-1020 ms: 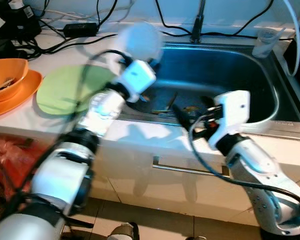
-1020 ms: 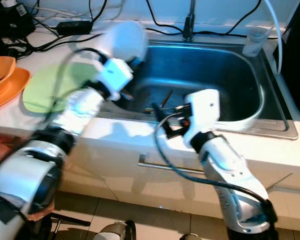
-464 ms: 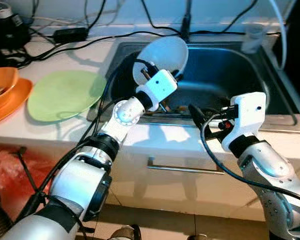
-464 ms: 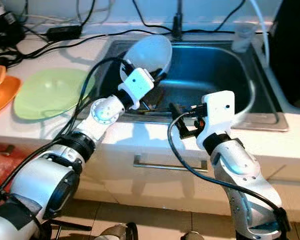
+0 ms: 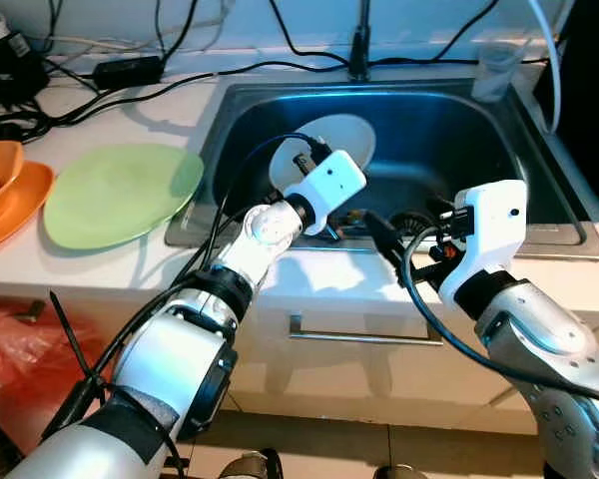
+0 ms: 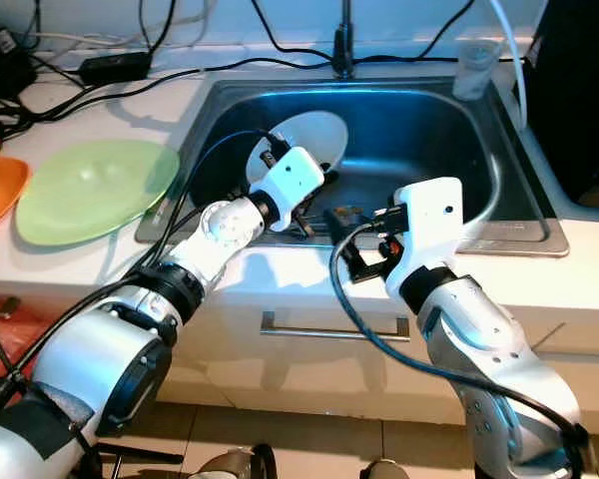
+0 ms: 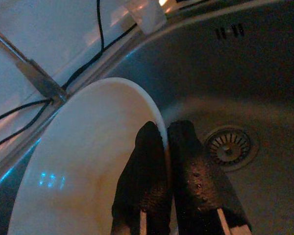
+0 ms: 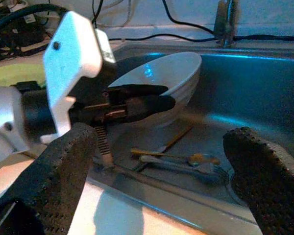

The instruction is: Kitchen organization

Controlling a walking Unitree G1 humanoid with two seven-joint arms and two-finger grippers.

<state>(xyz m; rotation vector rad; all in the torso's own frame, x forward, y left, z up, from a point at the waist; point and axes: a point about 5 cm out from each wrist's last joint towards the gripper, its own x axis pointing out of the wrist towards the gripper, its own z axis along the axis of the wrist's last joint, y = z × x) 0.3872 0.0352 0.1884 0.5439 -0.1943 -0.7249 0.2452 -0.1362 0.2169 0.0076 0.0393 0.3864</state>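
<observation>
Left pincer pinched tight on the rim of the white bowl, held tilted over the sink. Right pincer spread wide, empty, at the sink's front edge above the cutlery. Advice: lower the bowl slowly, release only once supported.

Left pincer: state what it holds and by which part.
The left pincer is shut on the white bowl, pinching its rim, and holds it tilted inside the sink. The right pincer is open, holding nothing.
</observation>
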